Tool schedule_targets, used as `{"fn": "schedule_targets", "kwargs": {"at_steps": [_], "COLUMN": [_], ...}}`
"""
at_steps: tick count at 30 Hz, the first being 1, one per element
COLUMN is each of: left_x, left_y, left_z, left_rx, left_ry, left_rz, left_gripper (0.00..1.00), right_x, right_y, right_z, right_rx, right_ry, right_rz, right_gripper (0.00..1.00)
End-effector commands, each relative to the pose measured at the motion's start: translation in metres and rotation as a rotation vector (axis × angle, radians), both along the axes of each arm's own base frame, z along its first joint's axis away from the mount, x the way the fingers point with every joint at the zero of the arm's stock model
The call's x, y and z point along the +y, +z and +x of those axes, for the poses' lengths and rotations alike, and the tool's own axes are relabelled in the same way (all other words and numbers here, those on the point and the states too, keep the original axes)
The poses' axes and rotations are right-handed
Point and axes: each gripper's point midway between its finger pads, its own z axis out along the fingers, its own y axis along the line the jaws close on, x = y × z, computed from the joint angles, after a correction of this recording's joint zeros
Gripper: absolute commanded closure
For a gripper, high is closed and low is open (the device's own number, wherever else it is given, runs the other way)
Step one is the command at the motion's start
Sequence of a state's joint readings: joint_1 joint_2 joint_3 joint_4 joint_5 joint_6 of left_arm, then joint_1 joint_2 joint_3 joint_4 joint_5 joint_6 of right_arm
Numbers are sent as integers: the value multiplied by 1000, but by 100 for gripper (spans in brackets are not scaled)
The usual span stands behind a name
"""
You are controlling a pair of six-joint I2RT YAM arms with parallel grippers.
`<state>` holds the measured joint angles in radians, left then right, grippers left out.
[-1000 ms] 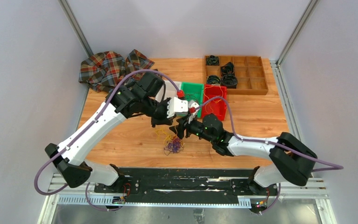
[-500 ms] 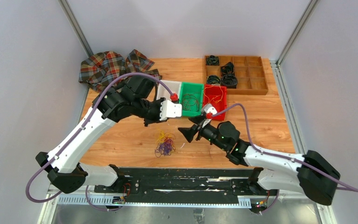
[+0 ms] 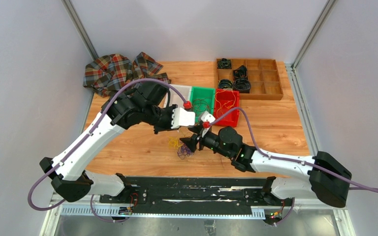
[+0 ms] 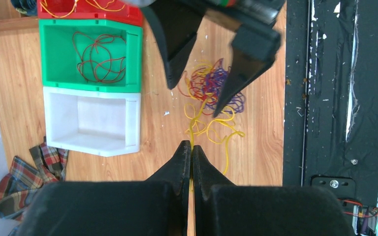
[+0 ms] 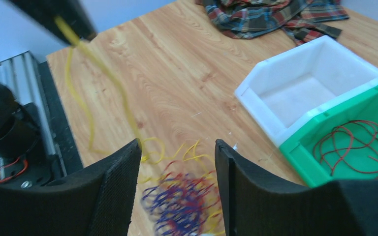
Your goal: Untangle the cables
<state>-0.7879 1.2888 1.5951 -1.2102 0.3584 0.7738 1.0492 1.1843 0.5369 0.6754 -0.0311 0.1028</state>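
Two-arm bench during cable untangling. The small tangle of thin yellow and purple cables (image 4: 207,84) lies on the light wooden table (image 3: 142,147) near its front edge, between the two arms and in front of a row of bins.

The left gripper (image 4: 192,146) is clenched on a single thin yellow cable strand (image 4: 191,132). In the right wrist view this strand rises slantwise from the tangle to the left fingertips.

The right gripper (image 5: 177,145) is released, its jaws spread apart and held above the tangle. Whether its fingertips touch the cables cannot be told, as the heap is blurred in that view.

Beyond the tangle stand three bins side by side. The white plastic bin (image 4: 133,120) has nothing visible in it, the green plastic bin (image 4: 51,54) holds a loose dark red-brown wire (image 4: 101,56), and the red plastic bin (image 3: 219,115) holds yellow wire.

At the far right sits a compartmented wooden tray (image 3: 270,88) with black coiled cords (image 3: 241,84). At the far left lies a crumpled plaid cloth (image 3: 115,71).
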Motion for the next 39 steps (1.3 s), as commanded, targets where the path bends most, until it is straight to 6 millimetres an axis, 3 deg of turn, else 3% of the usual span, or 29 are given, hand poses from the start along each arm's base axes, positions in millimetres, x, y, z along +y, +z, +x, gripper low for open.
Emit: {"fn": "schedule_targets", "kwargs": {"at_steps": [1,4,10,18,26,31,35,39], "left_x": [-1,0,-7,-4,23,47,61,64], "left_y": [14,16,35,76,136,187,219,238], "left_z": [-6,-11,-29,-53,-21,0,11,17], "left_rx": [-20,-12,22,39,-301,-559,-700,-750], "left_ry": [-15,-34,-105,-165,-76,-8,36,78], "left_rz": [-29,-38,-109,-188,-188,-172,-159,-184], "left_gripper": [100,100,100,100,100,100,100,100], "right_x": [8,15,37,19,-20,-42,-52,-51], "right_y": [27,27,-9,-76,-121,-139,-141,-130], "right_z": [26,31,32,38,33,30,28,28], "right_rx": [-62,-71,-23,39,72,86,87,75], "right_ry": [-113,-114,-66,-156,-244,-288,-311,-301], "right_rz": [32,19,-27,-97,-174,-216,-217,-202], "right_gripper": [46,47,48,54,55,52,48,45]}}
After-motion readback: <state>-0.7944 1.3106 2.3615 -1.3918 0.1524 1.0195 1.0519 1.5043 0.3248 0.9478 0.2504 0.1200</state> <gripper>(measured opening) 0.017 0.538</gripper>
